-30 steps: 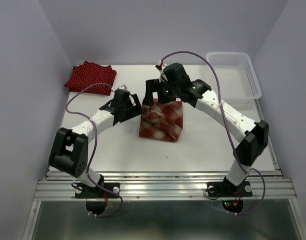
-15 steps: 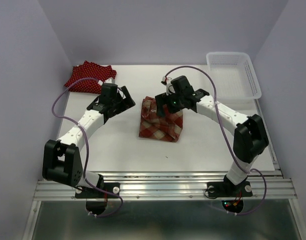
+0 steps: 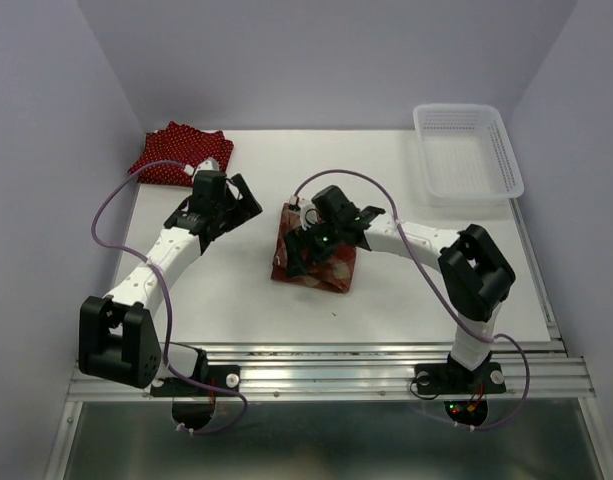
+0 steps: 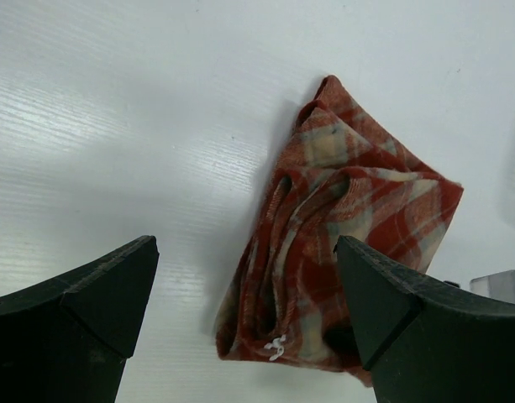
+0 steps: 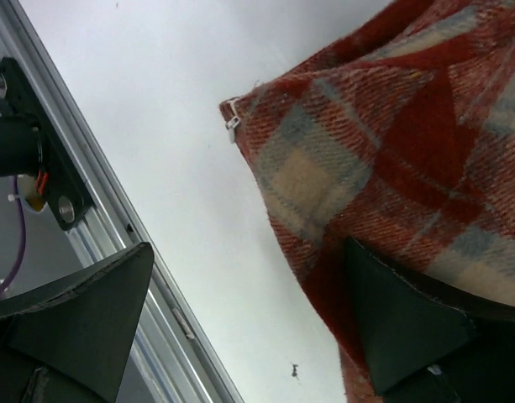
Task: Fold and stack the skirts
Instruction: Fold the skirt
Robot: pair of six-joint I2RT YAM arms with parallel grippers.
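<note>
Position: plaid skirt (image 4: pixel 349 243) lay folded mid-way on the surface (image 3: pixel 236 290), my right fingers (image 5: pixel 408 327) spread wide over one corner, left fingers (image 4: pixel 72 311) wide and empty nearby. Judged best: grip all layers at once before carrying it to dotted skirts (image 3: pixel 171 160), far-left corner

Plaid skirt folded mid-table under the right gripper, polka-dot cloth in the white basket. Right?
No. The top external view shows the polka-dot cloth on the table's far left corner, not in the white basket. The plaid skirt is folded mid-table under the right gripper.
</note>
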